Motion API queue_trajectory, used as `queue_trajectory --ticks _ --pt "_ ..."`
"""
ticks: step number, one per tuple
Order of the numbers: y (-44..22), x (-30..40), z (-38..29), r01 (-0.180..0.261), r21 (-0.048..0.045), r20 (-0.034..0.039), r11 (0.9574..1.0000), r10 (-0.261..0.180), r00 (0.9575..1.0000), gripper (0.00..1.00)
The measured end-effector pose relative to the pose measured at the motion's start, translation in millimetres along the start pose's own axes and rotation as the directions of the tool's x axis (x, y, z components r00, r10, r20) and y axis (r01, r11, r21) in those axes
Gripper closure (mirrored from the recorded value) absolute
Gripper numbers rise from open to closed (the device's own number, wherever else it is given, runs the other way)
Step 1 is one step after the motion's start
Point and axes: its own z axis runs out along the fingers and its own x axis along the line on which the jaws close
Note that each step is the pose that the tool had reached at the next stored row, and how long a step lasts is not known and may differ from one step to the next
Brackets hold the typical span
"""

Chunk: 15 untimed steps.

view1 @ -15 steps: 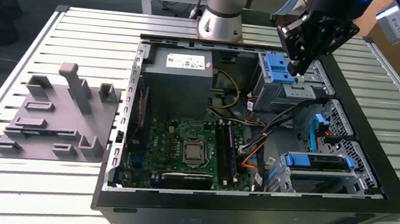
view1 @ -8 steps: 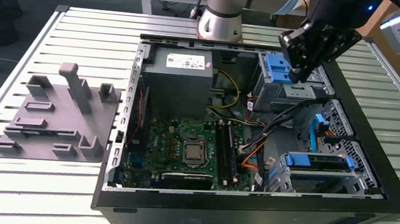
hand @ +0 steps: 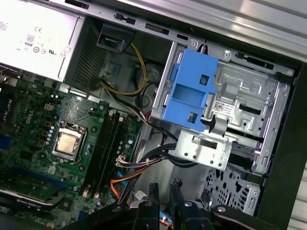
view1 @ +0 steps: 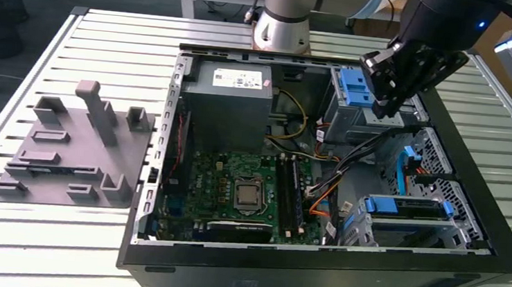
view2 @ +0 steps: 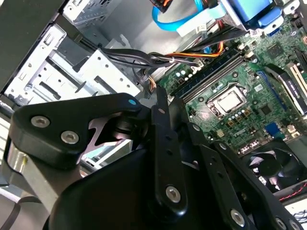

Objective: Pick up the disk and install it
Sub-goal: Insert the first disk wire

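- The gripper (view1: 382, 99) hung over the upper drive cage (view1: 356, 107), the one with the blue latch plate, at the far corner of the open computer case (view1: 226, 270) on the slatted tabletop (view1: 62, 238).
- In the first wrist view the gripper (hand: 164, 189) had its fingers drawn almost together, with nothing seen between them. It was judged empty.
- The disk (view1: 403, 206), clipped in its blue bracket, lay at the lower drive bay on the exterior view's right, near the case's closest wall. It was well apart from the gripper and untouched by it.
- Whether the disk was fully seated in that bay or merely resting on it could not be told.
- The power supply (view1: 232, 93) and the motherboard (view1: 233, 190) showed no disturbance.
- Assessment: no grasp was in hand, so pick-up and installation both appeared outstanding, unless the disk was already seated.
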Motion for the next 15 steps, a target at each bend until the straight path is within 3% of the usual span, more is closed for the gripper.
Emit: queue_trajectory --ticks 8,15 --pt "-4.8 -15.8 3.3 0.005 -0.0001 -0.0002 1.0000 -0.005 1.0000 0.76" --pt "-5.3 -17.2 3.4 0.005 0.0000 -0.0003 1.0000 -0.005 1.0000 0.76"
